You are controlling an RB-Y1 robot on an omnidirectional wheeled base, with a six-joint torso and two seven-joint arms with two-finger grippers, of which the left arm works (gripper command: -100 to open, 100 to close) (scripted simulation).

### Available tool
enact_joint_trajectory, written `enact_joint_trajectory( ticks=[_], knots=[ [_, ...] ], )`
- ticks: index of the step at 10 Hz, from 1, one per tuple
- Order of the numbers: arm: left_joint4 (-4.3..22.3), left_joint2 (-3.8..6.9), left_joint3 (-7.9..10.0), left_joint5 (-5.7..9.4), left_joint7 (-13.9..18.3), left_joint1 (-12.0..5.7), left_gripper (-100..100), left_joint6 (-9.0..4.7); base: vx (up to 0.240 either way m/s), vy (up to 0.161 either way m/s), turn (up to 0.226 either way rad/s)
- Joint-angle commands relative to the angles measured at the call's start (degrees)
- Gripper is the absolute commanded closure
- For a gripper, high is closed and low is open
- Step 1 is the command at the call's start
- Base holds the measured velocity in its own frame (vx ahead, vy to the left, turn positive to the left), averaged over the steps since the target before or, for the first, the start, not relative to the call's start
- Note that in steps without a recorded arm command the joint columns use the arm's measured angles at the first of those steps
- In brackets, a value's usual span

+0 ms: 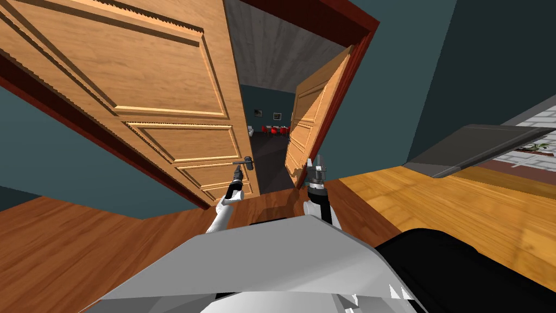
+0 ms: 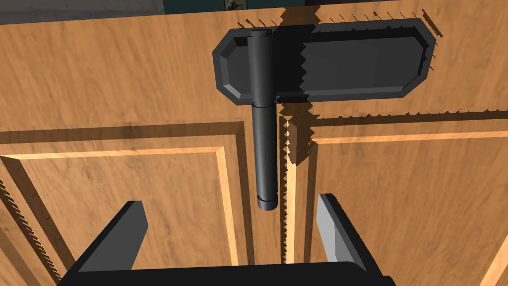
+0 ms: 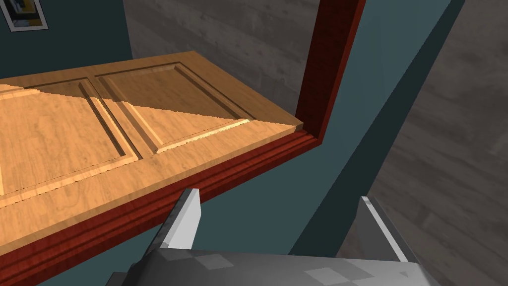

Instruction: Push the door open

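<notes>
Spread left gripper point(image 2: 230, 203) faces handle point(image 2: 263, 149) on door point(image 2: 124, 74); right gripper point(image 3: 279, 198) also spread.

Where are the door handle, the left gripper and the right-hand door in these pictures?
Door handle point(image 2: 263, 124): left wrist view, on its dark lever.
Left gripper point(image 2: 229, 202): left wrist view, midway between its fingertips.
Right door point(image 1: 312, 118): head view, on its wooden face.

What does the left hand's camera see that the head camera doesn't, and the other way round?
Only the left wrist view: the left gripper's open fingers, with the dark lever handle's tip between them. Only the head view: the second wooden door leaf swung ajar, red chairs beyond, the right gripper. Both: the panelled light-brown wooden door, that handle, the left gripper.
</notes>
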Motion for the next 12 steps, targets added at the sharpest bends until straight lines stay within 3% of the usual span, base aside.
enact_joint_trajectory(
  ticks=[1,3,4,7,9,11,12],
  knots=[
    [1.72,-0.65,0.21,-0.06,-0.16,-0.87,-100,0.11,-0.045,0.129,-0.086],
    [2.33,-0.7,0.29,-0.03,-0.11,-1.24,-100,0.11,-0.014,0.085,-0.042],
    [2.71,1.0,0.46,0.02,-0.12,-1.25,-100,-0.23,0.111,0.004,-0.025],
    [3.05,2.17,0.71,0.12,-0.05,-1.11,-100,-0.77,0.201,0.017,-0.028],
    [3.29,1.81,0.88,0.18,0.0,-1.01,-100,-1.15,0.212,0.024,-0.019],
    [3.55,0.15,1.08,0.26,0.05,-0.89,-100,-1.57,0.214,0.046,-0.029],
    [3.74,0.71,0.97,0.24,0.11,-0.9,-100,-1.69,0.083,0.02,-0.005]
  ],
)
